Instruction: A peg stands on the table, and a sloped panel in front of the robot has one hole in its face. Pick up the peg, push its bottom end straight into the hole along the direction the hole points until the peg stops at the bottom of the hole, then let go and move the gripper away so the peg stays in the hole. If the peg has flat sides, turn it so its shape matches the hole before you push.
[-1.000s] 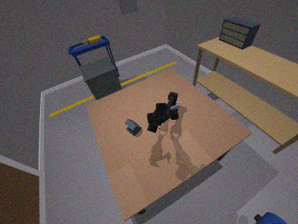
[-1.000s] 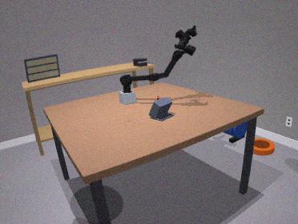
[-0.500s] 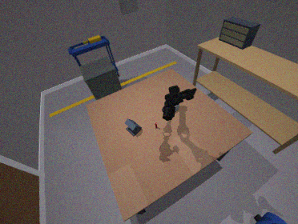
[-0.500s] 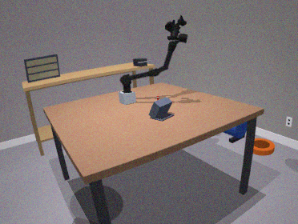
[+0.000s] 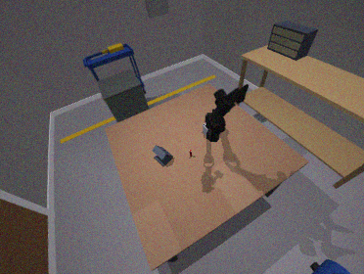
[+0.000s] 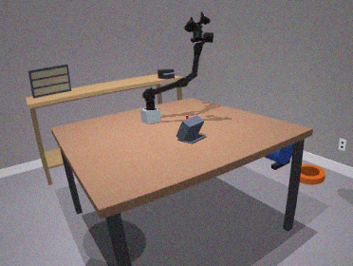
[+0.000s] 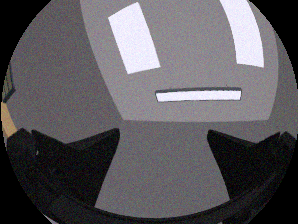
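I am holding my hand [image 5: 241, 94] [image 6: 198, 24] [image 7: 163, 137] high over the table [image 5: 196, 205] [image 6: 142, 161], its fingers spread wide with nothing between them. The peg [image 5: 191, 154] [image 6: 187, 117], a small red-topped thing, is standing on the table, near the sloped panel [image 5: 162, 155] [image 6: 191, 129] but apart from it. My wrist view is showing only walls, ceiling and bright lights, so neither peg nor panel is guiding me there.

What could go wrong, I judge, is beginning with the descent: coming down without the peg in the wrist view, I could be knocking it over with one fingertip. It is looking slim, so closing off its middle could be tilting it in my grip, and a tilted peg could be jamming at the hole's rim. I cannot make out the hole or whether the peg has flat sides; a wrong turn would be stopping it at the mouth. Letting go too soon could be leaving it half seated.

As for room, the table edges are lying well away from both things, and the air around my hand is looking open. The tightest side is the one between peg and panel, where a spread finger or my elbow could be brushing the block.
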{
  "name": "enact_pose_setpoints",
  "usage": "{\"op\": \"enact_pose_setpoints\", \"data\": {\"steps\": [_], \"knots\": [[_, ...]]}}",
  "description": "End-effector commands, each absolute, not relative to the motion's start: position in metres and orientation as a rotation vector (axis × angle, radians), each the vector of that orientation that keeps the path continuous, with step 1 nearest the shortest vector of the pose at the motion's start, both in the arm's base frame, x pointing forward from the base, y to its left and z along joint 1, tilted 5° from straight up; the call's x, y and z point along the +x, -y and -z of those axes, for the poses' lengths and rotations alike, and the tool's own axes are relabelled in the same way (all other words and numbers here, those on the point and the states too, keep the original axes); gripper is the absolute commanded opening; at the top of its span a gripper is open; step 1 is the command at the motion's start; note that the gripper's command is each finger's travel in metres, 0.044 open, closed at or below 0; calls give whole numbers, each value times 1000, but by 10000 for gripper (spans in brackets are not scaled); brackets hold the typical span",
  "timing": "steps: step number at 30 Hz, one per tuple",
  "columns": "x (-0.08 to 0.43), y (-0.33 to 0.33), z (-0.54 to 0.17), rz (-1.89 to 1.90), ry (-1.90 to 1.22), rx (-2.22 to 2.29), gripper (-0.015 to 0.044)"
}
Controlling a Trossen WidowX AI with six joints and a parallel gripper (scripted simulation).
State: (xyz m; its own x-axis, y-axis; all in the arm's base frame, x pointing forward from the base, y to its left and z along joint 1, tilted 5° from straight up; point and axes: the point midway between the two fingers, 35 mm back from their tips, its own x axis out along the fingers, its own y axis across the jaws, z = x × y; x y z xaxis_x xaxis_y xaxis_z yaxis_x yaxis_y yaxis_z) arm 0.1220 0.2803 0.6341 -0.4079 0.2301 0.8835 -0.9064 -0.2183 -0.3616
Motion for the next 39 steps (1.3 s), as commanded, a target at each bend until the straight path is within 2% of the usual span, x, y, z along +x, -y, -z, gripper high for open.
{"op": "enact_pose_setpoints", "data": {"steps": [1,21,39], "knots": [[101,-266,-642,-1792,1214,964,440],[4,-147,-668,-1949,1451,1341,440],[-40,-33,-665,-2141,1554,1725,440]]}}
